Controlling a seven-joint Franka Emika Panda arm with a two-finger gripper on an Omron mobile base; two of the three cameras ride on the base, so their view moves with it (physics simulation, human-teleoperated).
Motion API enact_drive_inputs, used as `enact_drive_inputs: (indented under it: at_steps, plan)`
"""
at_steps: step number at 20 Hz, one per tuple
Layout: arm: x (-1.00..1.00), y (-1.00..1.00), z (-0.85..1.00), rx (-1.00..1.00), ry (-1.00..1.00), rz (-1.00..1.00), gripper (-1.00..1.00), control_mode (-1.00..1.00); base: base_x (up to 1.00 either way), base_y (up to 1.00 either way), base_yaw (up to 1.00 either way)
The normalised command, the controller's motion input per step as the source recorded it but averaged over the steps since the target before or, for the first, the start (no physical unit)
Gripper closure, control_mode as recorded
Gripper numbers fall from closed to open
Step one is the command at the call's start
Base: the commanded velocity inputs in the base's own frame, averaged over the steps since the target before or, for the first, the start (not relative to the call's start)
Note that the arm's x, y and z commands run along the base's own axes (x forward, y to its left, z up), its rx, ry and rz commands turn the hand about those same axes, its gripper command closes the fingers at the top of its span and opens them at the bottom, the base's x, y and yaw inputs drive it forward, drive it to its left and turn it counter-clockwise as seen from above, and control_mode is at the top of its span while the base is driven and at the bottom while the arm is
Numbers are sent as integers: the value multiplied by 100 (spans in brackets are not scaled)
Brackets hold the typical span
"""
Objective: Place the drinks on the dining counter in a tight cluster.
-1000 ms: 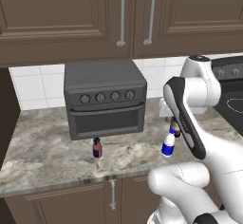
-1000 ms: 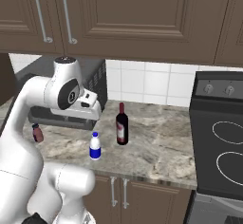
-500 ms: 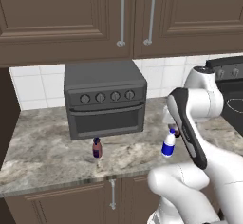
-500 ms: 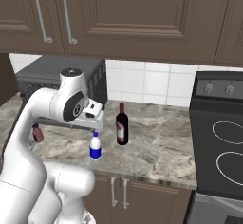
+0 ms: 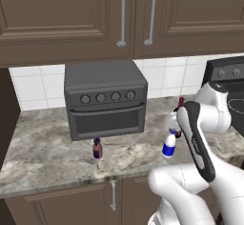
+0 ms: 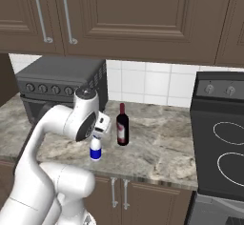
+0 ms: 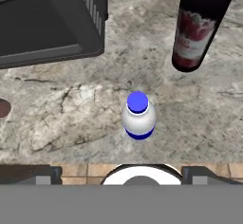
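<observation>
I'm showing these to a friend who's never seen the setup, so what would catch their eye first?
Probably the big white robot arm bending over the stone counter, its open gripper hanging above a small white bottle with a blue cap. Next, the dark wine bottle standing just beside it, and the grey toaster oven against the tiled wall, with a small reddish-brown bottle in front of it.

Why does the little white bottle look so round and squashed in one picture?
In the hand view the camera looks straight down on the small white bottle, so you mostly see its blue cap; in the right base view it is seen from the side and looks tall. All views are sharp, evenly lit, with soft shadows.
</observation>
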Motion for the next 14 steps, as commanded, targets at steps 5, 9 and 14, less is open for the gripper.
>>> enact_drive_inputs:
  at_steps: [5, 9, 14]
  plan:
    - [1, -27, -10, 18, -27, 0, -100, -100, 0, 0, 0]
    - [0, -15, 0, 16, -26, 0, -100, -100, 0, 0, 0]
    - [0, -3, 2, 10, -21, 12, -100, -100, 0, 0, 0]
